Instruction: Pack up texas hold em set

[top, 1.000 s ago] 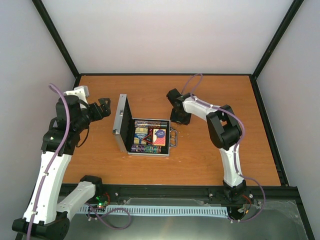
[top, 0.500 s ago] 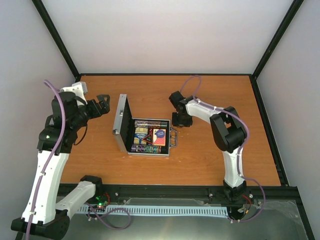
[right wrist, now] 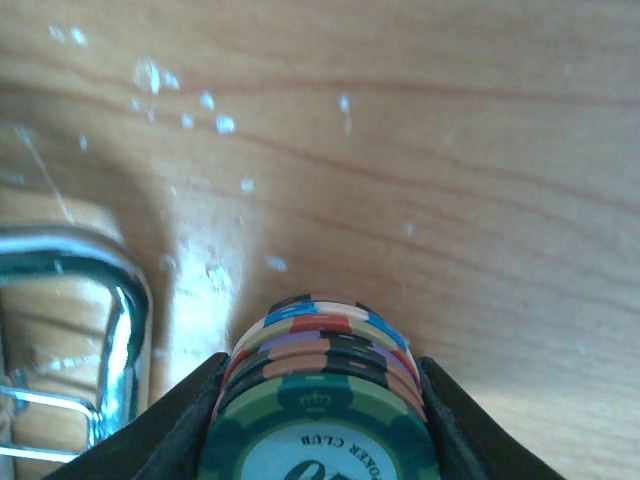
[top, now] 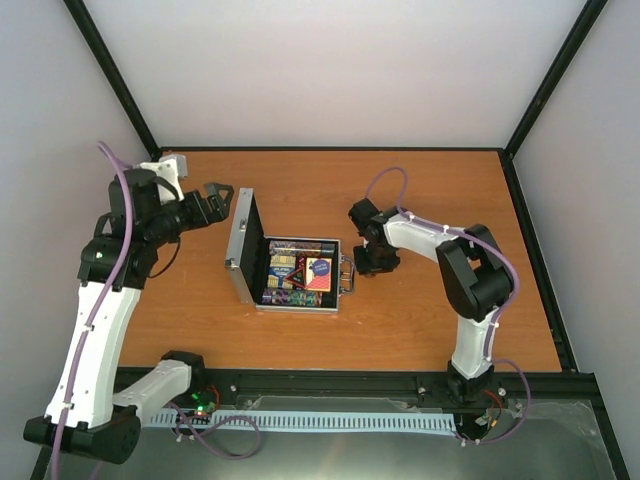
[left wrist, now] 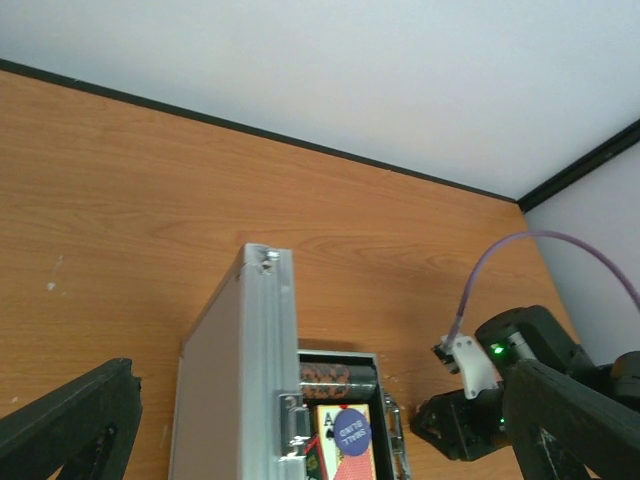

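Sitting open on the table (top: 420, 320), the case (top: 290, 275) has the right gripper (top: 372, 257) squeezing a stack of chips (right wrist: 320, 385) just beside its handle (right wrist: 128, 320) and the left gripper (top: 221, 199) wide open near its lid (top: 243, 245), so a loose squeeze could spill them.

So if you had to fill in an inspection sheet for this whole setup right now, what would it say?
Surface: wooden table, orange-brown.
Job's things: silver case open, lid upright, cards and chips inside; a stack of poker chips is outside it, beside the metal handle.
Clutter: only pale specks on the wood.
Grippers: left gripper open, near the lid; right gripper shut on the stack of poker chips.
Cables: purple cable along each arm.
Surroundings: white walls, black frame posts.
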Robot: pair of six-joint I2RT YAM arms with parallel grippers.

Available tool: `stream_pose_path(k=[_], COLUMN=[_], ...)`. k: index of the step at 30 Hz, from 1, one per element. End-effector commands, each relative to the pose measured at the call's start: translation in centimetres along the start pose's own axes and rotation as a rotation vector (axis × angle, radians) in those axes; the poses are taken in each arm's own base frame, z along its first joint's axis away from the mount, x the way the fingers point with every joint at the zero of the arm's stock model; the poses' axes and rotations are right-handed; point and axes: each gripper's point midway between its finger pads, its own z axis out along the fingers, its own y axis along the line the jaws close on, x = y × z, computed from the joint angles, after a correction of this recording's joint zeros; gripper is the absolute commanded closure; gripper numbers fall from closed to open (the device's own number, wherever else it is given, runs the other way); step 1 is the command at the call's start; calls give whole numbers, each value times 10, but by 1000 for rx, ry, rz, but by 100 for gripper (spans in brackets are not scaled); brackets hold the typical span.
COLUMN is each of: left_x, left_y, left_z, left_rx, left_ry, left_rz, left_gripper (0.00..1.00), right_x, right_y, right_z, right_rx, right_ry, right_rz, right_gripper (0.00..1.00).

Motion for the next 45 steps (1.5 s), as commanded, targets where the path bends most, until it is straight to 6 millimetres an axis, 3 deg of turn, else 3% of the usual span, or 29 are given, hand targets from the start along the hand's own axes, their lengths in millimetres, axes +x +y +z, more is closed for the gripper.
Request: stream_pose_path(k=[1,16,25,31,36,45], left_x=[-16,-21,6,31,60,89], left_y=[-26,-76,-122,-142,-145,-153], left_z=[-10,19,48,71,97,136], left_rx=[104,313,400,445,483,540], left_ry=[-9,48,152,252,363,511], left_rz=[9,-21,17,11,-39,-106], left_gripper=[0,5,6,10,20,29], right_x=[20,27,28,32,35,38], right_y=[0,6,3,-1,-3,-6], right_z=[-8,-27,-31,-37,-42,-55], right_rx=[-6,-23,-13,-4,2,4], right_ry=[28,-8,-17,-22,-25,-45], right_rz=[-60,-86,-79,-75,-72,-76], right_gripper=[71,71,71,71,71,71])
